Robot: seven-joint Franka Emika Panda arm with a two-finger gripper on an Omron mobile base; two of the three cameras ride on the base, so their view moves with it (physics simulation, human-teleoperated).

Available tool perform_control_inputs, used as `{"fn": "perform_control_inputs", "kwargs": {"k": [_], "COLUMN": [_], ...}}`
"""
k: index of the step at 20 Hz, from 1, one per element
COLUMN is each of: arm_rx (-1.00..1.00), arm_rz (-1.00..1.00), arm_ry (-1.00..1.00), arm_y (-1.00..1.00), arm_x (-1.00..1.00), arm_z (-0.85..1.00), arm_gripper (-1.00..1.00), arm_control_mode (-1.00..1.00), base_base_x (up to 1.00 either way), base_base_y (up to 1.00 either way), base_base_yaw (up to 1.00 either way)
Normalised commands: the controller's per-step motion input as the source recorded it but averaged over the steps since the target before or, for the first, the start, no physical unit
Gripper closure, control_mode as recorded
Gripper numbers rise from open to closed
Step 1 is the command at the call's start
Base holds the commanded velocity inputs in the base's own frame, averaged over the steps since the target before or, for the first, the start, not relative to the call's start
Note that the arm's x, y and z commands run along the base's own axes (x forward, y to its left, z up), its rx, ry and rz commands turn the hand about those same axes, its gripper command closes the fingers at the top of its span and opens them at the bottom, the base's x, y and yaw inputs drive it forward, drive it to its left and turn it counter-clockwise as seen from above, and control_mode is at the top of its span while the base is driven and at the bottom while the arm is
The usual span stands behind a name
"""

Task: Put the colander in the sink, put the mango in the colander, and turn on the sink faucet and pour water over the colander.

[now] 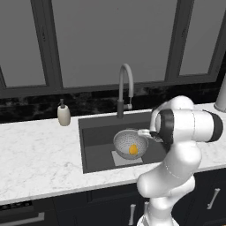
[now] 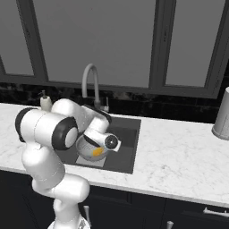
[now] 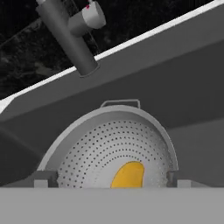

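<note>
The silvery colander stands in the dark grey sink on the lighter square of its floor. The orange-yellow mango lies loose inside the colander. My gripper hovers just above the colander's near right rim, open, its two fingertips spread wide on either side of the mango without touching it. The gooseneck sink faucet rises behind the basin, and its dark stem and small side lever show in the hand view. No water is running.
A cream soap bottle stands on the white marble counter left of the sink. A grey cylinder stands at the counter's far right. Dark window frames and a black backsplash lie behind the faucet.
</note>
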Motion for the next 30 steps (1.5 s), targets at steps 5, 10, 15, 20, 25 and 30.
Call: {"fn": "perform_control_inputs", "kwargs": {"k": [5,10,15,20,25,30], "arm_rx": [0.04,0.06,0.10,0.31,0.50,0.49], "arm_rz": [0.00,0.00,0.00,0.00,-0.14,-0.24], "arm_ry": [-0.11,0.00,0.00,0.01,0.11,0.33], "arm_y": [-0.04,-0.03,-0.25,-0.43,-0.27,-0.11], "arm_x": [-0.29,-0.11,-0.15,-0.23,-0.35,-0.30], "arm_z": [0.88,1.00,1.00,0.95,0.68,0.58], "arm_gripper": [-1.00,-1.00,-1.00,-1.00,-1.00,-1.00], "arm_control_mode": [-1.00,-1.00,-1.00,-1.00,-1.00,-1.00], "base_base_x": [0.00,0.00,0.00,0.00,0.00,0.00], "base_base_y": [0.00,0.00,0.00,0.00,0.00,0.00], "base_base_yaw": [0.00,0.00,0.00,0.00,0.00,0.00]}}
